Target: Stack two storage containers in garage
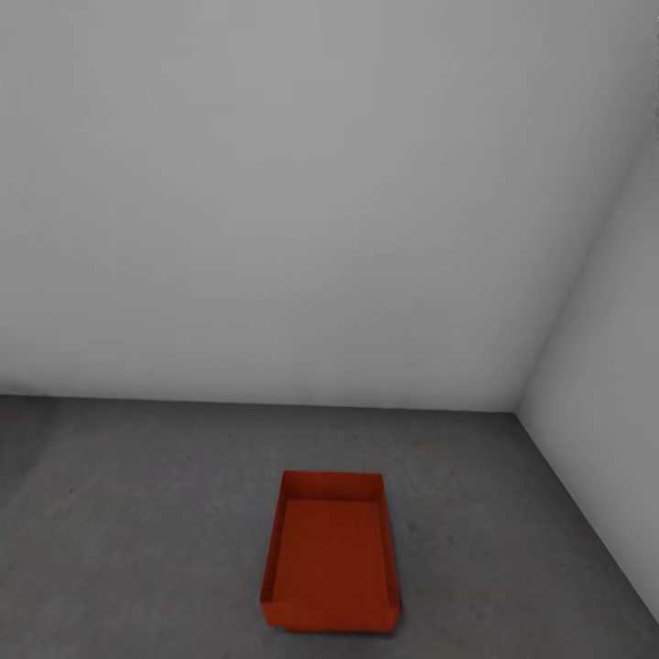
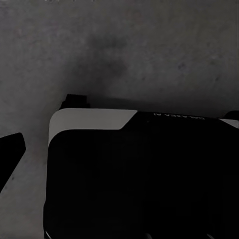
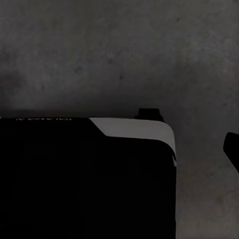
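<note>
One orange-red storage container rests on the dark grey concrete floor of the garage, near the corner where two pale grey walls meet. It is open-topped and empty, with its long side running away from me. A thin darker edge shows under its near wall; I cannot tell whether a second container lies beneath it. In the left wrist view one dark fingertip juts in at the picture's edge over the concrete. The right wrist view likewise shows a single dark fingertip. Nothing is seen between the fingers.
The back wall and the right wall close off the corner behind and beside the container. My own black-and-white base shows in both wrist views above mottled concrete.
</note>
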Robot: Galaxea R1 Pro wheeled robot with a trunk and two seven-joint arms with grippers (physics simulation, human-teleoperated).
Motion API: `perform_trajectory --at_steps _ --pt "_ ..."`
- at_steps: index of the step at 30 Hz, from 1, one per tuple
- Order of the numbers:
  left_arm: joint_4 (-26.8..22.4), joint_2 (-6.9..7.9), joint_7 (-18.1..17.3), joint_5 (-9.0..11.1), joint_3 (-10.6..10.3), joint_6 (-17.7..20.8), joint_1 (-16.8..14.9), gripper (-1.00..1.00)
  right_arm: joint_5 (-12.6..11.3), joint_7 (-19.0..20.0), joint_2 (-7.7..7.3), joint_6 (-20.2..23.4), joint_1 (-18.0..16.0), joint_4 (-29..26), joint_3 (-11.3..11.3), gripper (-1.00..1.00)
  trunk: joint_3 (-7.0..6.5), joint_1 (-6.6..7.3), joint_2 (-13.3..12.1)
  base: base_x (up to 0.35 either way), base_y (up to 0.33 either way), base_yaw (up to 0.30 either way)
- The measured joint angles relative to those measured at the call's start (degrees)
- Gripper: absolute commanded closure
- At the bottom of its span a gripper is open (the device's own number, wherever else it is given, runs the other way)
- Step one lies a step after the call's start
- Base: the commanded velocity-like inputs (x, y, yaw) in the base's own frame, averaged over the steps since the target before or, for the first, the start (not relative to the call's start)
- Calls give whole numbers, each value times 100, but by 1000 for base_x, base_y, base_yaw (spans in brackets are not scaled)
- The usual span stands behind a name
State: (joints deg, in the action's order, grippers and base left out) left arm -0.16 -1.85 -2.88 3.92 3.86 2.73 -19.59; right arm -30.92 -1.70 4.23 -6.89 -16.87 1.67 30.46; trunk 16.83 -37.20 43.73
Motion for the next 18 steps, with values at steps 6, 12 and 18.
perform_trajectory --at_steps 6,12,18 --pt "0 0 6 4 0 3 10 -100 0 0 2 -3 47 0 0 -100 -54 0 0 0 0 0" --pt "0 0 9 5 0 5 11 -100 -7 0 -4 -3 57 0 0 -100 -107 0 0 0 0 0" --pt "0 3 9 5 0 6 11 -100 -9 0 -6 -3 59 0 0 -100 -161 0 0 0 0 0"
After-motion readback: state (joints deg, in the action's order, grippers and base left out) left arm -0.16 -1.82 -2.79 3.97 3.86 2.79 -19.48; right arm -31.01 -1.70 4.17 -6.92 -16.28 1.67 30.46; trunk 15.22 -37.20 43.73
